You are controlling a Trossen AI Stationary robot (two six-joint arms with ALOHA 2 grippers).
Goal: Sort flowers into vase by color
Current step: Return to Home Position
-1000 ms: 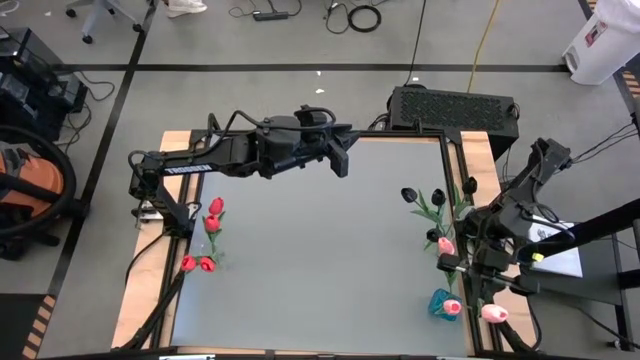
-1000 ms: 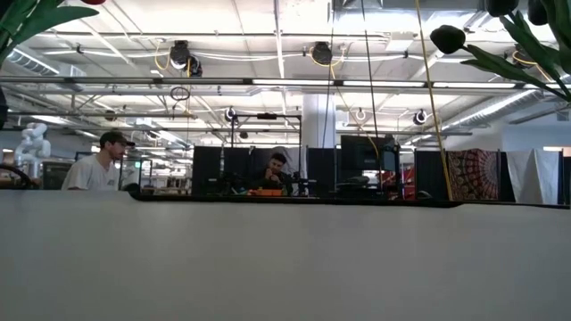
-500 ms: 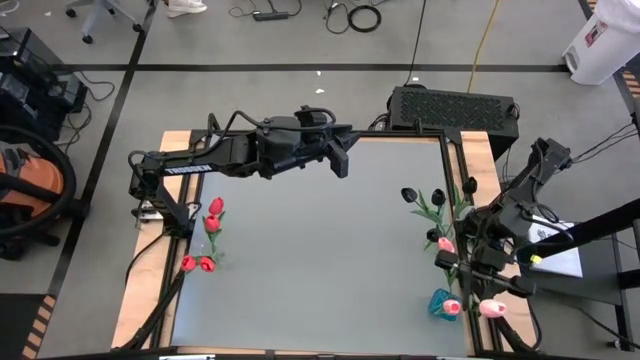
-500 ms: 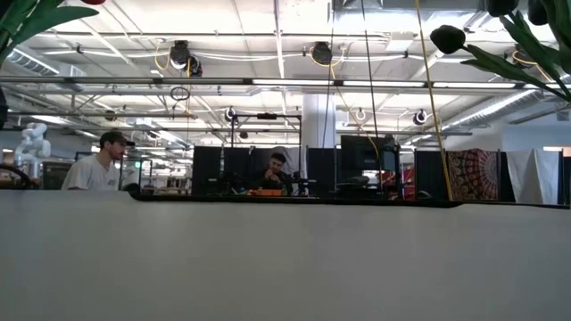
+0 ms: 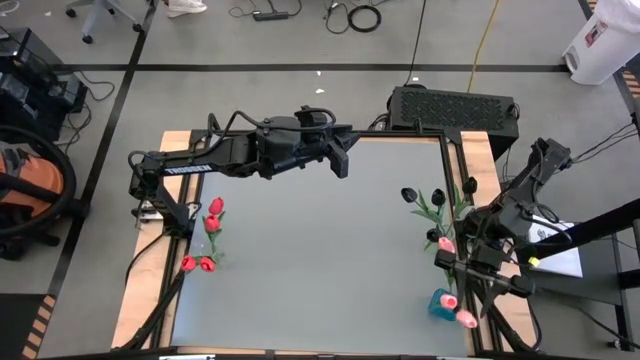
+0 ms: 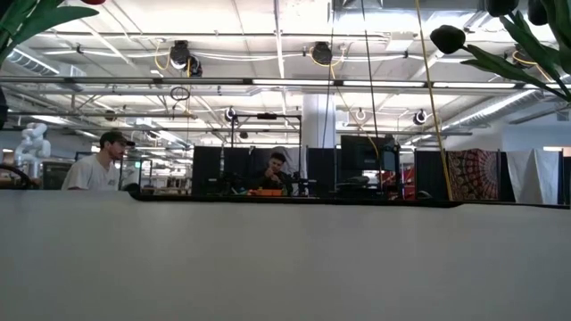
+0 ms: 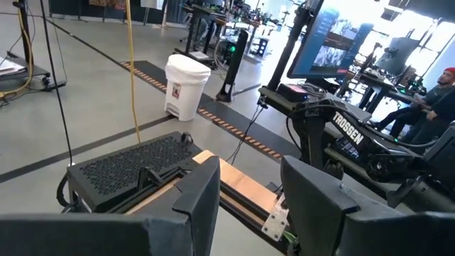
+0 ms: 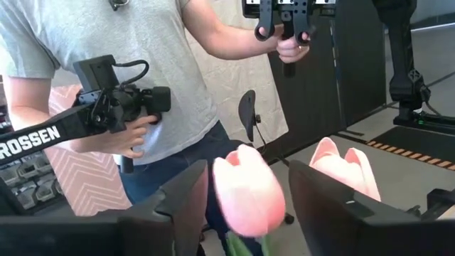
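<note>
A teal vase [image 5: 438, 300] stands at the table's near right with a pink flower [image 5: 451, 303] in it. A second pink flower [image 5: 466, 319] leans out beside it; in the right wrist view its head [image 8: 249, 195] shows between the fingers of my open right gripper [image 5: 480, 288], and I see no touch. Black flowers [image 5: 408, 195] and another pink one [image 5: 446, 245] stand along the right edge. Red flowers [image 5: 212, 223] are at the left edge. My left gripper [image 5: 342, 160] hangs open and empty, raised over the table's far side.
A black perforated box [image 5: 455, 106] sits behind the far right corner, and papers [image 5: 560, 255] lie off the right edge. In the right wrist view a person [image 8: 142, 64] stands close by, holding control handles. The grey tabletop [image 5: 320, 250] lies between the two flower groups.
My right gripper has opened and let go of the pink flower. The flower's head has swung from beyond the table's right edge toward the teal vase and now leans beside it. The left arm has kept still.
</note>
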